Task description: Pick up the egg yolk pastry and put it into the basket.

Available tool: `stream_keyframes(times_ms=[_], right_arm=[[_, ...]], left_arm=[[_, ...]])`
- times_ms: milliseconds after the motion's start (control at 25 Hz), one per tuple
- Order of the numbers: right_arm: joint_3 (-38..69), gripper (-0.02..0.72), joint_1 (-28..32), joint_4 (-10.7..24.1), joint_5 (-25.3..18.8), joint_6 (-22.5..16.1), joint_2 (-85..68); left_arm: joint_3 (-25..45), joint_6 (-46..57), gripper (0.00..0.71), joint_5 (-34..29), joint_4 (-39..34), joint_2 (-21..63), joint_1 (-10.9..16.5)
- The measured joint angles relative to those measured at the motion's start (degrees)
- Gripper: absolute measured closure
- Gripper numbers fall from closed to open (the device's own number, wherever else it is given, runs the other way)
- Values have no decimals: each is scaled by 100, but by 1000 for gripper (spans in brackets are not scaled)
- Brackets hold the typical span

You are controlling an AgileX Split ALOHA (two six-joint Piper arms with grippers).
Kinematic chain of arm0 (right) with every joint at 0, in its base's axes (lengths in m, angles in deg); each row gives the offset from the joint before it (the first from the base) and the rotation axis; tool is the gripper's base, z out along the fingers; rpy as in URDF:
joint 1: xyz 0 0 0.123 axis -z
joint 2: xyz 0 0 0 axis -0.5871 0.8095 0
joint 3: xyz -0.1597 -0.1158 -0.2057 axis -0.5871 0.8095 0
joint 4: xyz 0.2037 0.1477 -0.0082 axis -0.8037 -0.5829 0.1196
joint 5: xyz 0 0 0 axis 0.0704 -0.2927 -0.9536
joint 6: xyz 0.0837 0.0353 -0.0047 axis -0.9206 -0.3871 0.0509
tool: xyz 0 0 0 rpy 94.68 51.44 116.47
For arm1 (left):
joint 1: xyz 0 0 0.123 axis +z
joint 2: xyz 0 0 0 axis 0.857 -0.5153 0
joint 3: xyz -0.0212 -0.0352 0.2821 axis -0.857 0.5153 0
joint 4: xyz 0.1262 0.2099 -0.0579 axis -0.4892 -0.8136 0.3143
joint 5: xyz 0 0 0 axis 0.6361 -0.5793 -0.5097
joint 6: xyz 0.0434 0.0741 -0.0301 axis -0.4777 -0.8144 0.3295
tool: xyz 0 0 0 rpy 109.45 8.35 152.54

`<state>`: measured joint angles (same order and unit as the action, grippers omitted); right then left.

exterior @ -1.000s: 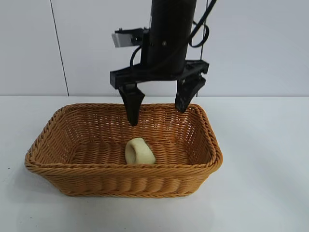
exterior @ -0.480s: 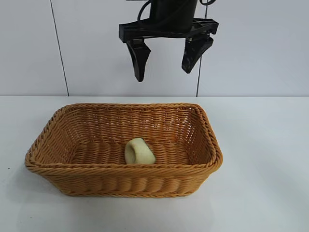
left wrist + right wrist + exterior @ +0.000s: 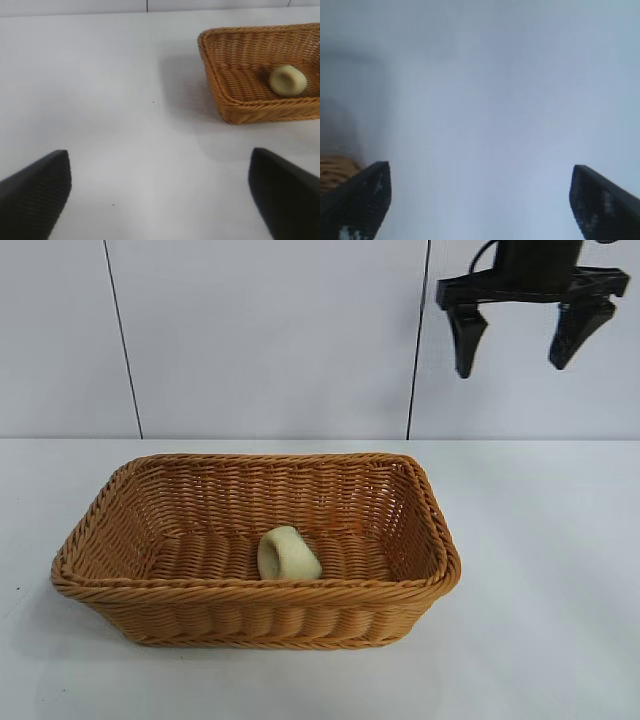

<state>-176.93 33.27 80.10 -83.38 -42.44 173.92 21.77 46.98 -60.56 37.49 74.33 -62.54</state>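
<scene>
We look down at the large rectangular orange-brown woven wicker basket (image 3: pixel 255 545), standing on the white table (image 3: pixel 540 570) about midway between its left and right edges, and there, inside it, sits the small round pale cream-yellow egg yolk pastry (image 3: pixel 288 554). It lies on the basket floor, tipped up on its edge and leaning, close against the basket's near wall, roughly at the middle of that wall's length. Nothing is touching it. High above the table's far right corner we see the right gripper (image 3: pixel 522 335), black, pointing downward against the white panelled wall (image 3: pixel 260 340), its two fingers spread wide apart with nothing between them; it hangs well clear of the basket, off beyond the basket's right rim. From its own wrist camera we get only pale table between the two dark fingertips (image 3: pixel 362 200), with a sliver of wicker at one side. The left gripper (image 3: pixel 160 197) hovers low over bare table well apart from the basket, its fingers likewise splayed wide and empty, and from there we make out the pastry resting by the basket's near wall.
</scene>
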Motion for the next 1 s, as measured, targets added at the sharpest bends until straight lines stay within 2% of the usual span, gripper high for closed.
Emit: stream_keyframes(times_ms=[120, 280, 600, 1000], right_arm=[[197, 8, 91, 0, 11, 61, -41], [974, 8, 91, -32, 16, 134, -299], [3420, 8, 91, -189, 9, 325, -1738], [6321, 8, 91, -246, 28, 368, -4359]], left_arm=[[0, 0, 18, 0, 0, 0, 0], [0, 0, 18, 0, 0, 0, 0], [0, -5, 18, 0, 0, 0, 0], [0, -7, 18, 0, 0, 0, 0]])
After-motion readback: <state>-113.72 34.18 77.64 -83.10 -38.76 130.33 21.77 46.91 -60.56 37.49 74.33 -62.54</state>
